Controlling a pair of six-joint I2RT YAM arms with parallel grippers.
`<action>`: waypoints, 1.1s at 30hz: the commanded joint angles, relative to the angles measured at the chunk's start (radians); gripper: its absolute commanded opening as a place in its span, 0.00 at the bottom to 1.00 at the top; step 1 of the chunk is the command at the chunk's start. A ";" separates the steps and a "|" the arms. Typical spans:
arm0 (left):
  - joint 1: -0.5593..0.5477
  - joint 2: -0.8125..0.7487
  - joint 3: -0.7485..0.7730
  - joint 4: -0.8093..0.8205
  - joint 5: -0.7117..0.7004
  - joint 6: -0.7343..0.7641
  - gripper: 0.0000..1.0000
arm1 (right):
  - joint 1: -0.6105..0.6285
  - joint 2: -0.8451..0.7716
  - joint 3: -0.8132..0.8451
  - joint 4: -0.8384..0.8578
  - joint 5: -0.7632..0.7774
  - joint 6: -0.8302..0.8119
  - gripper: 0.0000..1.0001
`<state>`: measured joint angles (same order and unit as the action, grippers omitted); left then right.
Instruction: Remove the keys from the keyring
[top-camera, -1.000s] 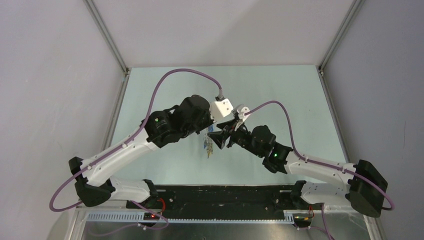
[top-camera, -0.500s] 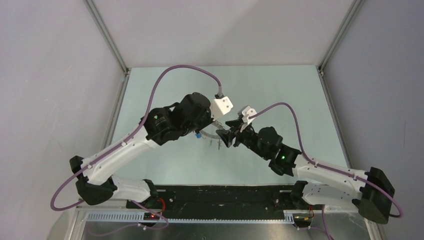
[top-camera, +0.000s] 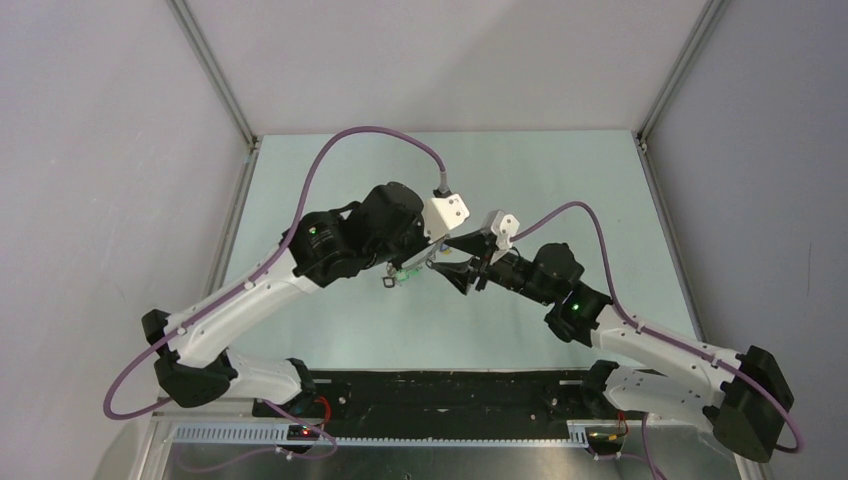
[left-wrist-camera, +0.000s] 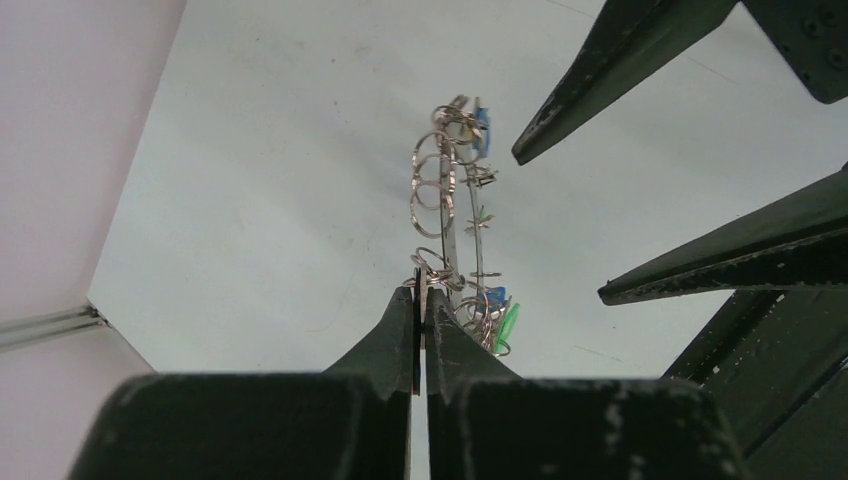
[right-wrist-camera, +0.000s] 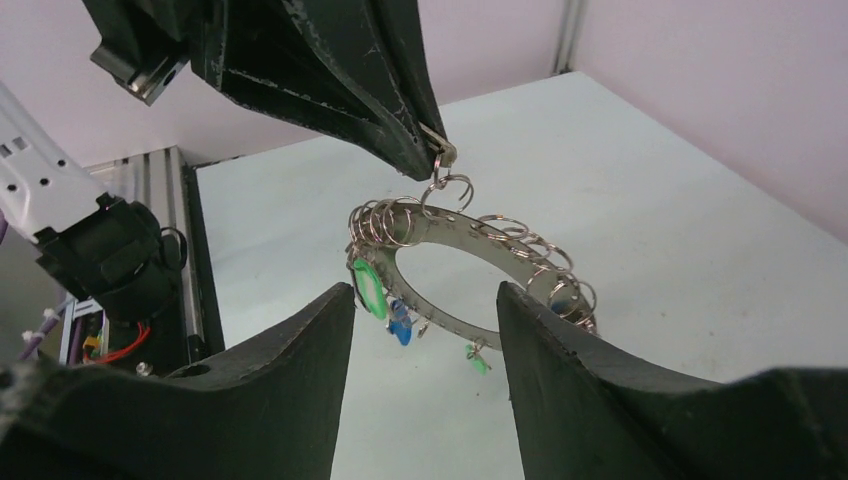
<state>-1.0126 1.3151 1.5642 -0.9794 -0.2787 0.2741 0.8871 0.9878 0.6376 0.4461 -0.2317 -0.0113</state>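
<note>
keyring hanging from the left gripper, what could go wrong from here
The left gripper pinches the keyring only at its very tip, above the table; a tug could slip it free and drop it. The open right gripper waits beside the crowded ring, so closing in might catch the band or several keys rather than one.

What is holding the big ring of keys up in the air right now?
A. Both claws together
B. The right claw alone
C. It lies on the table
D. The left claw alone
D: the left claw is shut on the top of the keyring, which hangs clear of the table, while the right claw stands open and does not touch it.
</note>
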 joint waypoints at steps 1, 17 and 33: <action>-0.009 -0.018 0.051 0.018 0.039 -0.017 0.00 | -0.052 0.032 0.009 0.107 -0.175 -0.062 0.60; -0.027 -0.037 0.030 0.012 0.093 0.043 0.00 | -0.193 0.205 0.206 0.020 -0.621 -0.129 0.64; -0.027 -0.022 0.070 0.012 0.093 0.013 0.00 | -0.164 0.261 0.241 0.024 -0.549 -0.049 0.45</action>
<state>-1.0325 1.3128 1.5681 -1.0058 -0.1974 0.2958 0.7090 1.2484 0.8330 0.4568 -0.8242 -0.0818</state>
